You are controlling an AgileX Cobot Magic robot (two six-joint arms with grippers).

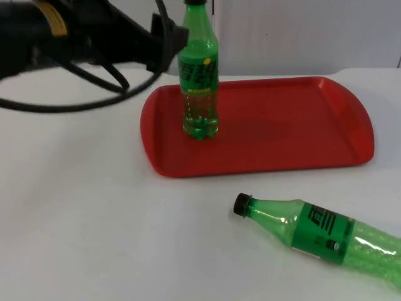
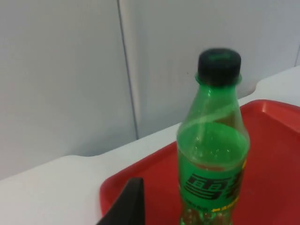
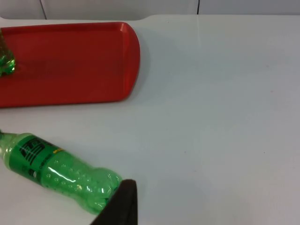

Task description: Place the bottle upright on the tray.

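Bottle (image 1: 200, 75) upright on tray (image 1: 301, 125), cap up.

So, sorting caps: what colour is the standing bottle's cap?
Black cap, clearest in the left wrist view.

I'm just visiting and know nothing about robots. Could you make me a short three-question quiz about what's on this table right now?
1. True or false: the standing green bottle is upright on the red tray.
2. Where is the second green bottle? A) standing on the tray B) lying on the white table in front of the tray C) held in a gripper
3. Fill in: the lying bottle's cap is coloured ____.

Key
1. True. It stands toward the tray's left part, with the left gripper just beside it.
2. B. It lies on its side, off the tray.
3. Black.
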